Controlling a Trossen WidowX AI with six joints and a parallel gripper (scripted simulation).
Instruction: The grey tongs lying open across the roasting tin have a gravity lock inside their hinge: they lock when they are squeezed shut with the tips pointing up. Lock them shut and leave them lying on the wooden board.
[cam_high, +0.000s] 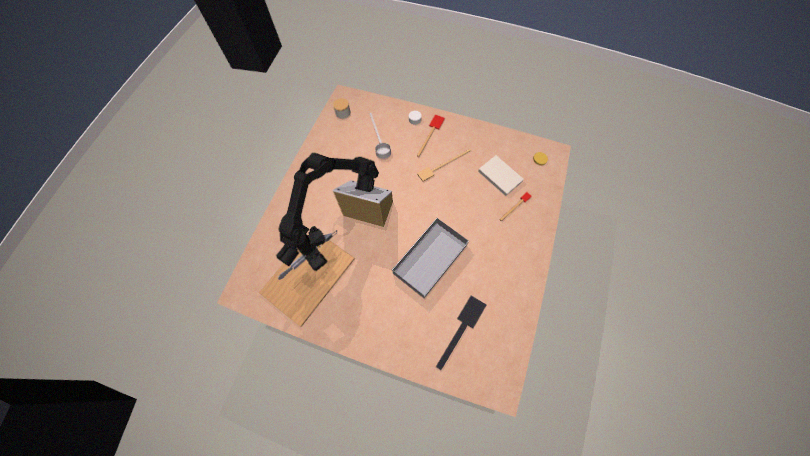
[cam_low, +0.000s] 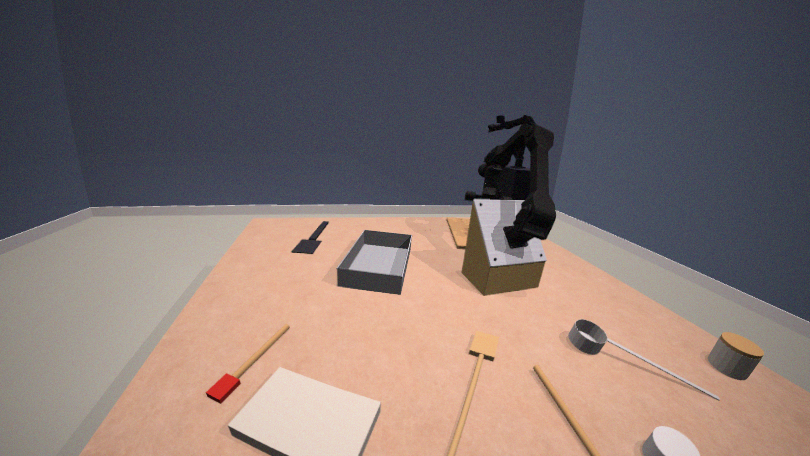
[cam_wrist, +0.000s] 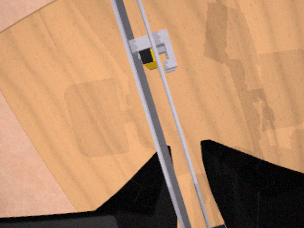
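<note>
The grey tongs (cam_high: 286, 273) (cam_wrist: 149, 100) are between the fingers of my gripper (cam_wrist: 186, 153), which is shut on them. Their two arms run close together, nearly parallel, with a narrow gap. A pale grey bracket (cam_wrist: 171, 50) with a black and yellow piece sits on them. Whether the lock is engaged cannot be told. The tongs are held above the wooden board (cam_high: 306, 300) (cam_low: 456, 231) (cam_wrist: 45, 65), slanting across its upper left side in the top view. The arm hides their middle there. The roasting tin (cam_high: 430, 260) (cam_low: 371, 280) stands apart and is empty.
The arm's wedge-shaped base block (cam_high: 362, 209) (cam_low: 512, 277) stands between board and ladle (cam_high: 383, 150) (cam_low: 587, 337). A black spatula (cam_high: 471, 311) (cam_low: 307, 246) lies beyond the tin. A cream block (cam_high: 501, 175) (cam_low: 306, 413), red-headed spatulas and jars are farther off.
</note>
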